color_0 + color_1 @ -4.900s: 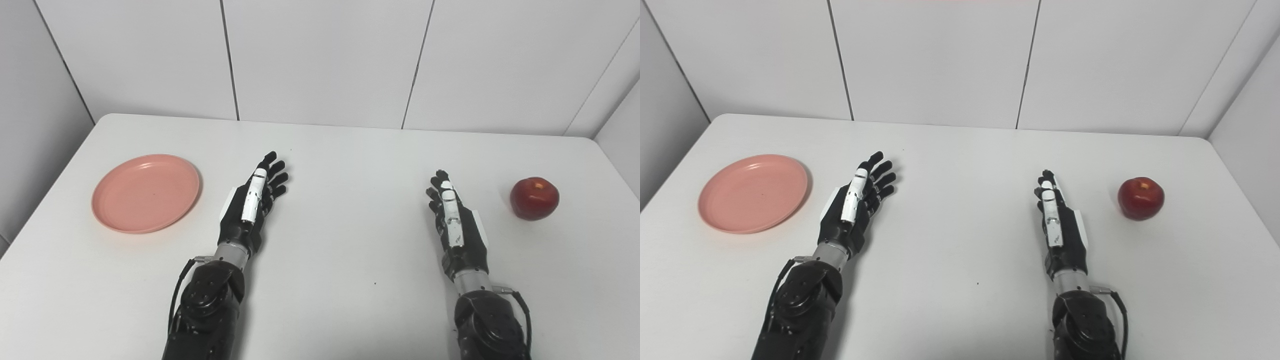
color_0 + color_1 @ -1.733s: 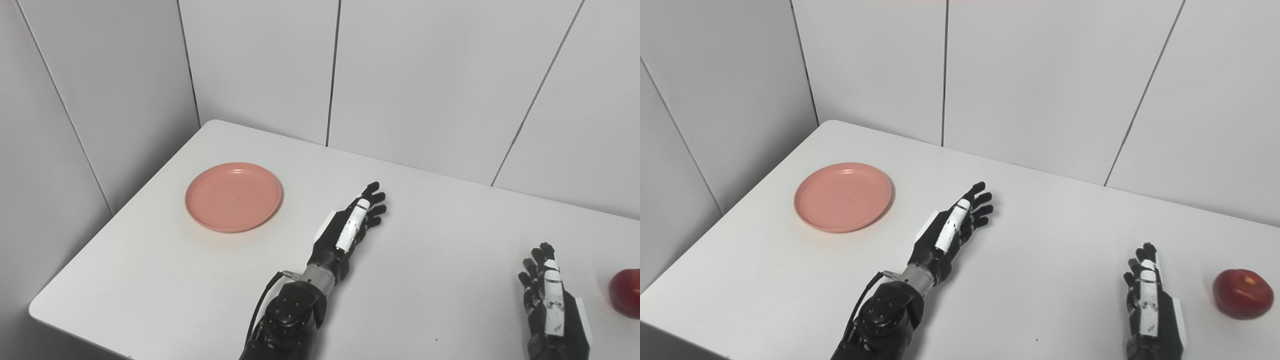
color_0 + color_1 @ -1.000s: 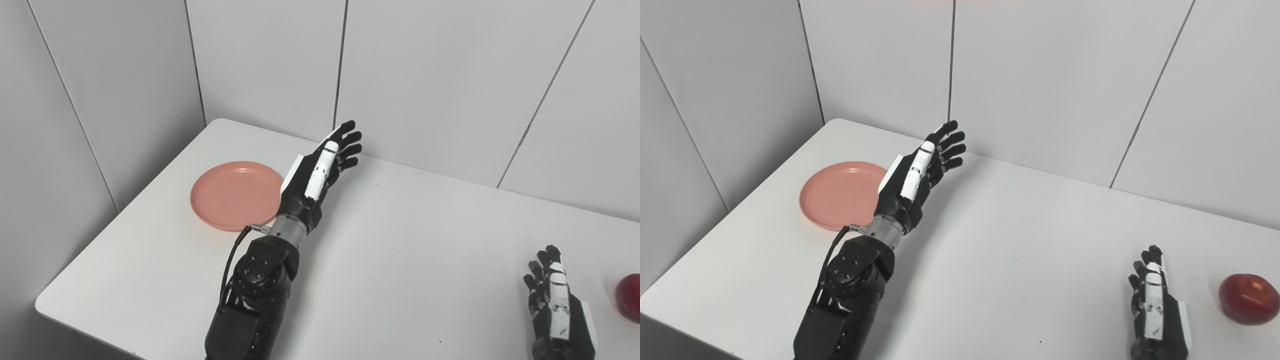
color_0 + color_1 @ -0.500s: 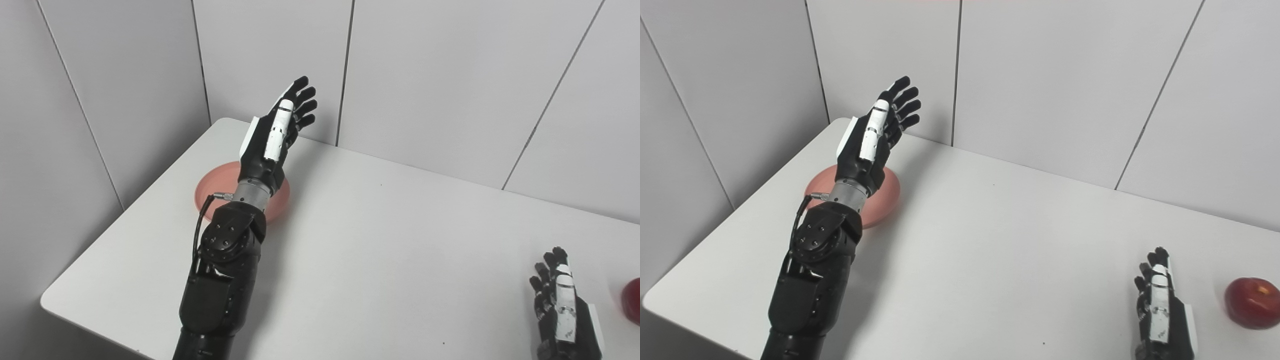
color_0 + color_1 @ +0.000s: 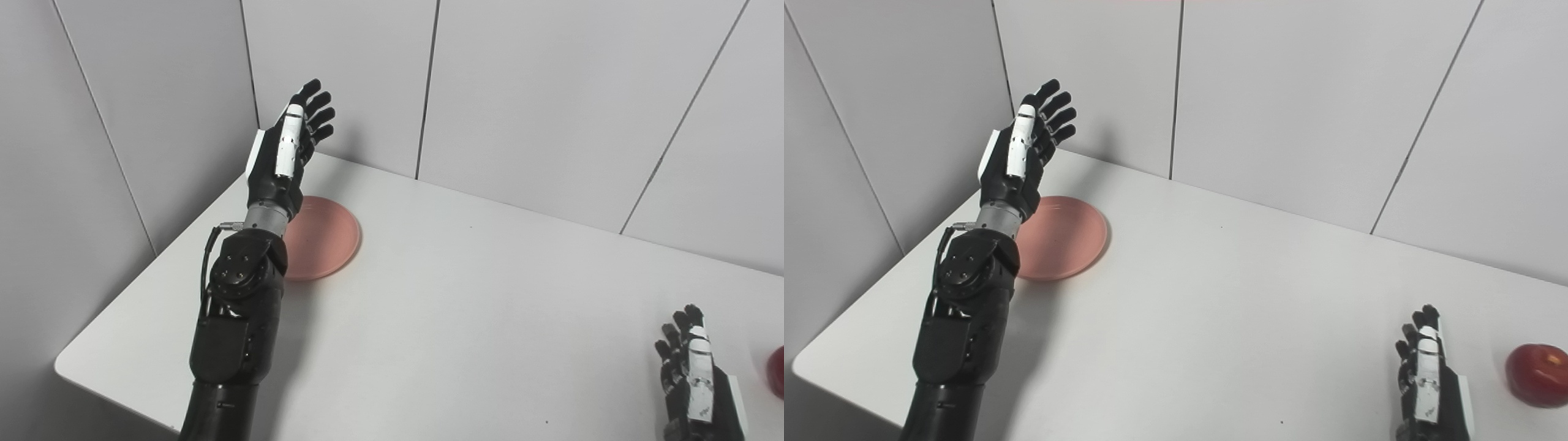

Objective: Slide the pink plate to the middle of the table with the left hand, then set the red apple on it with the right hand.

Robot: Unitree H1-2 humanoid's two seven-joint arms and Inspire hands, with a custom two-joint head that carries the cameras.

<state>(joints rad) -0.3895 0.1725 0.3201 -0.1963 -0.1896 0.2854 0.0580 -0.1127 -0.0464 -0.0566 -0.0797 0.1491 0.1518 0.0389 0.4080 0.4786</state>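
The pink plate (image 5: 324, 239) lies flat near the table's far left corner, its left part hidden behind my left arm. My left hand (image 5: 288, 147) is raised high above the plate's left side, open, fingers spread and pointing up toward the wall, holding nothing. The red apple (image 5: 1538, 375) sits at the right edge of the table; in the left eye view only a sliver of the apple (image 5: 778, 380) shows. My right hand (image 5: 1427, 386) rests open on the table just left of the apple, apart from it.
The white table (image 5: 465, 306) has its left front corner and edge close to my left arm. Grey panelled walls (image 5: 520, 92) stand right behind the table and along its left side.
My left arm has lifted and swung left, from beside the plate to above its left side. The camera has panned slightly left. The right hand, plate and apple have stayed put.
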